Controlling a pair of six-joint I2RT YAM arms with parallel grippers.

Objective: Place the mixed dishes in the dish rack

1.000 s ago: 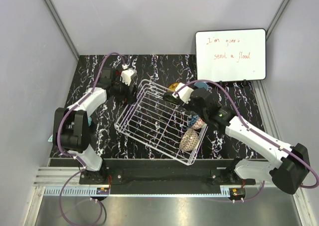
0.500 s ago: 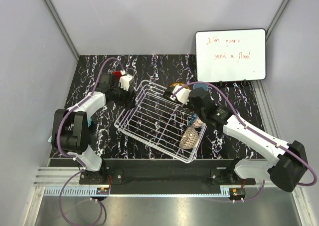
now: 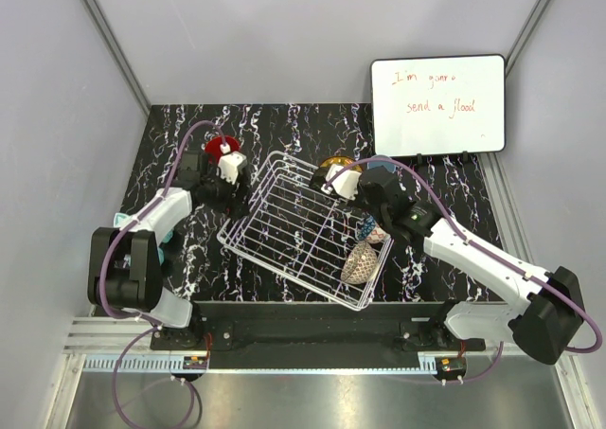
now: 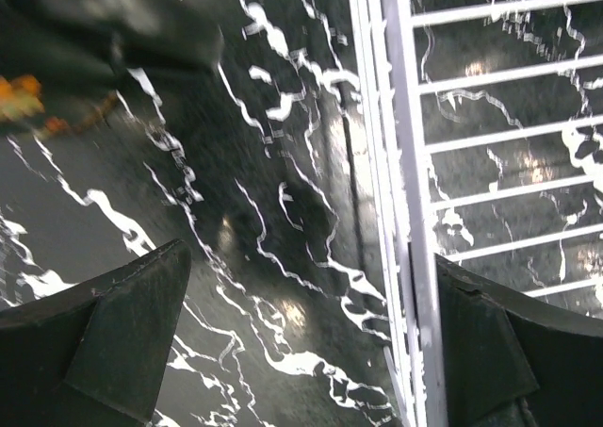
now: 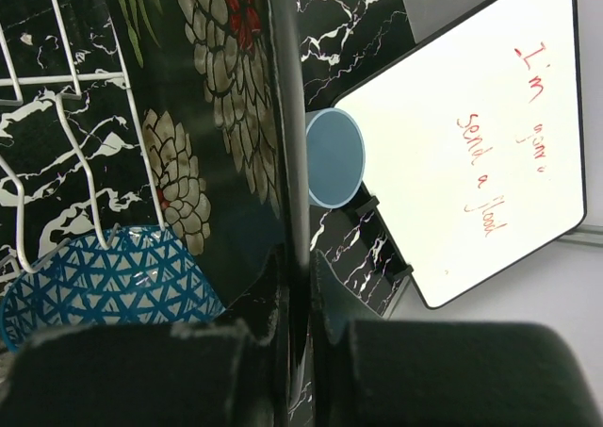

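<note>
- The right gripper (image 3: 344, 179) has just clenched. Its jaws, wide apart a second ago, now grasp the floral saucer (image 5: 226, 97) by its rim, held on edge at the far right corner of the dish rack (image 3: 289, 273).
- We cannot tell whether the saucer is off the worktop (image 3: 294, 126) yet.
- The left gripper (image 3: 230, 169) has drawn back along the rack's left side with its jaws released and empty. This uncovers the red mug (image 3: 222, 147).
- The rack's right end already holds the beige-brown bowl (image 3: 360, 261) and the blue bowl (image 3: 371, 230).
- We judge that the saucer goes in next. The mug and the light blue cup (image 5: 334, 158) by the whiteboard (image 3: 437, 102) are still outside the rack.
</note>
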